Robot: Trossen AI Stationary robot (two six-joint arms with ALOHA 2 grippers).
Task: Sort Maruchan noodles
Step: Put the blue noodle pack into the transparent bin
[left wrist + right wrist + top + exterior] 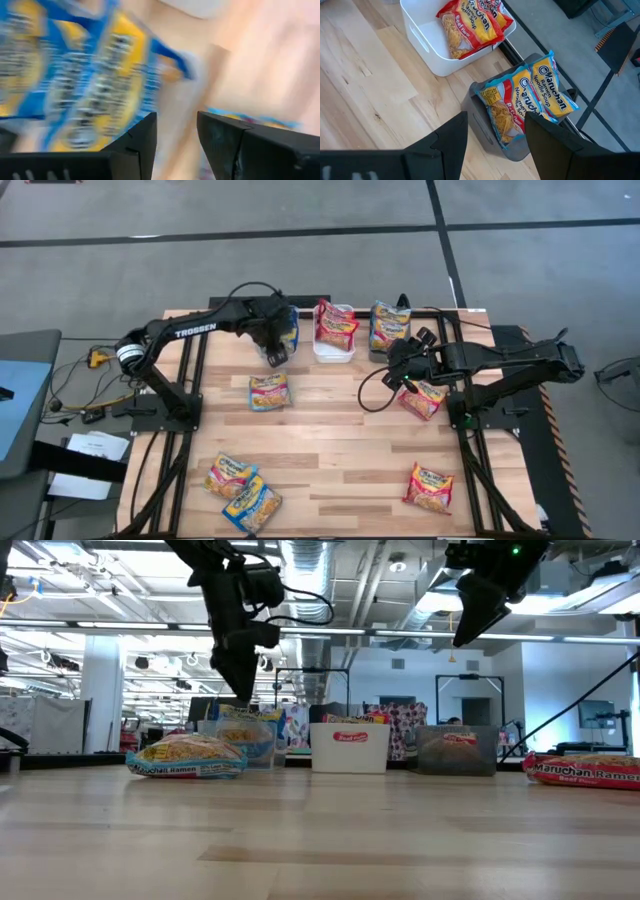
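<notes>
Blue-and-yellow Maruchan noodles (90, 75) stand in the clear bin (288, 330) at the far left. My left gripper (177, 135) hangs open just above and in front of that bin (250, 740), with nothing between its fingers. Red packets (470, 22) fill the white bin (333, 348). Blue-and-orange packets (525, 97) stand in the dark bin (512, 145). My right gripper (495, 135) waits open in the air in front of the dark bin (388, 330). Loose packets lie flat on the table: one (268, 392) near the left gripper, one (425, 398) under the right arm.
Three more packets lie near the table's front edge: two overlapping at the left (240, 488) and a red one at the right (430, 485). The middle of the wooden table (340, 440) is bare. Cables trail beside both arm bases.
</notes>
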